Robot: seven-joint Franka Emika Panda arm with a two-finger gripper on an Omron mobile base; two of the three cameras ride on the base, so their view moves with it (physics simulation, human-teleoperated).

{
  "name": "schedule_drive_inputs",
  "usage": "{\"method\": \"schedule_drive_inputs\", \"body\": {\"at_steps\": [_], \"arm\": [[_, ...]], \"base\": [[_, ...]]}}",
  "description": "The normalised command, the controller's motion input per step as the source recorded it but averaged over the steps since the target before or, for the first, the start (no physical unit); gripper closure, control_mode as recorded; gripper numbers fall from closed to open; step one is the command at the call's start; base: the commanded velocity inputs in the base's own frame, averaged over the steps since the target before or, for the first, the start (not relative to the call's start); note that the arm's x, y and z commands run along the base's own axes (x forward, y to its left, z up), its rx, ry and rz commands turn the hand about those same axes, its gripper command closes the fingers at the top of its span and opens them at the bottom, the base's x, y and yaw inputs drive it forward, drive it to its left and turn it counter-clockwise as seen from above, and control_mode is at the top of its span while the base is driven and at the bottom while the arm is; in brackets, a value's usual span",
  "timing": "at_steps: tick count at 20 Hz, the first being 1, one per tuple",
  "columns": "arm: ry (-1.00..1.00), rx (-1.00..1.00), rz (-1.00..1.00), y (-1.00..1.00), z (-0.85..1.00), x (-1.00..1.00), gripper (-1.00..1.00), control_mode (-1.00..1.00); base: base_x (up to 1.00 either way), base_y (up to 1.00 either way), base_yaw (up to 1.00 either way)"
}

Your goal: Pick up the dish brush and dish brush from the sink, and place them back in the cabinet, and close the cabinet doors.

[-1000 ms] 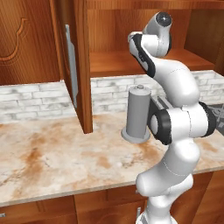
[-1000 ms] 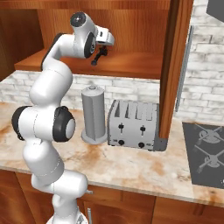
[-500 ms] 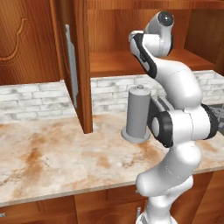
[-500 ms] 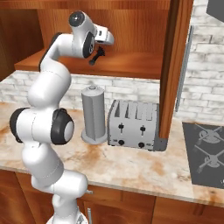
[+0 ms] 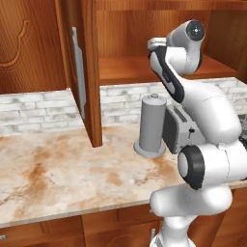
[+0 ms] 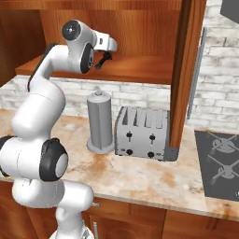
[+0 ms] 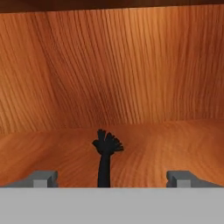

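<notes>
While doors point(image 5: 86, 72) flank, brush point(image 7: 105, 153) lies on shelf point(image 7: 166, 144).

The lower end of the black dish brush point(image 7: 105, 157) is being cut off at the bottom of the hand view, so contact with the cabinet point(image 7: 131, 78) shelf cannot be confirmed. In the right base view the gripper point(image 6: 103, 59) is being largely hidden behind the arm's own wrist, and the jaw spacing cannot be read there. The toaster point(image 5: 177, 129) is being partly covered by the arm in the left base view. The stovetop point(image 6: 219, 163) is being cropped by the right edge. The cabinet doors point(image 5: 84, 72) are being truncated by the top edges.
</notes>
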Motion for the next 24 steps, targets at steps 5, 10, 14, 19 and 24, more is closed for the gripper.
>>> {"method": "schedule_drive_inputs", "body": {"at_steps": [5,10,14,19,24], "arm": [[-0.08,0.00,0.00,-0.10,0.00,-1.00,-1.00,-1.00],[0.05,0.00,-0.01,-0.09,0.05,-1.00,-1.00,-1.00],[0.18,0.00,-0.03,0.00,0.00,-1.00,-1.00,-1.00],[0.17,0.00,-0.05,0.00,0.00,-1.00,-1.00,-1.00],[0.19,0.00,-0.03,0.00,0.01,-1.00,-1.00,-1.00]], "base": [[0.00,0.00,0.00],[0.00,0.00,0.00],[0.00,0.00,0.00],[0.00,0.00,0.00],[0.00,0.00,0.00]]}}
